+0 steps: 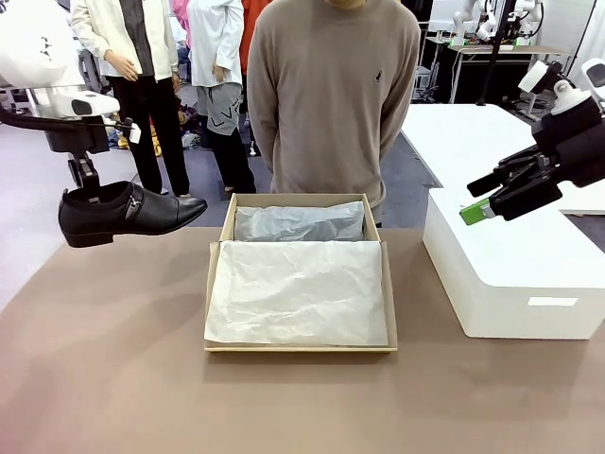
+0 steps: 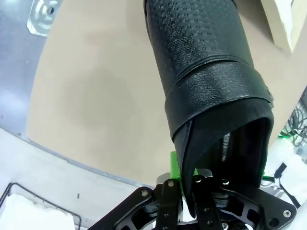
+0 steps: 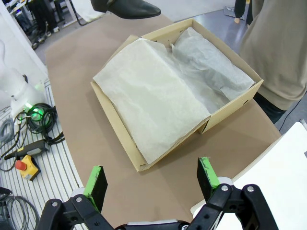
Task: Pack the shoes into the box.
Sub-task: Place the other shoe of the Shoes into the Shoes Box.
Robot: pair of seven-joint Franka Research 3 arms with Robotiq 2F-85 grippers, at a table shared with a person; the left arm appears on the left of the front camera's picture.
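One of the shoes point(image 1: 128, 213), glossy black with a strap and buckle, hangs in the air over the table's left side, toe pointing right. My left gripper point(image 1: 87, 189) is shut on its heel collar from above. In the left wrist view the shoe point(image 2: 211, 72) runs away from the gripper point(image 2: 187, 191), whose fingers pinch the back edge. The box point(image 1: 213, 293), tan cardboard, lies open at the table's centre, lined with white tissue paper point(image 1: 298, 293). My right gripper point(image 1: 482, 199) hovers open at the right. Its own view shows the box point(image 3: 235, 105), the shoe's toe point(image 3: 129, 7) and its empty gripper point(image 3: 151, 181).
A larger white plastic box point(image 1: 510, 274) sits on the table's right side, under my right gripper. A person point(image 1: 331, 95) stands close behind the cardboard box at the far edge. Bare brown table point(image 1: 113, 359) stretches left of and in front of the box.
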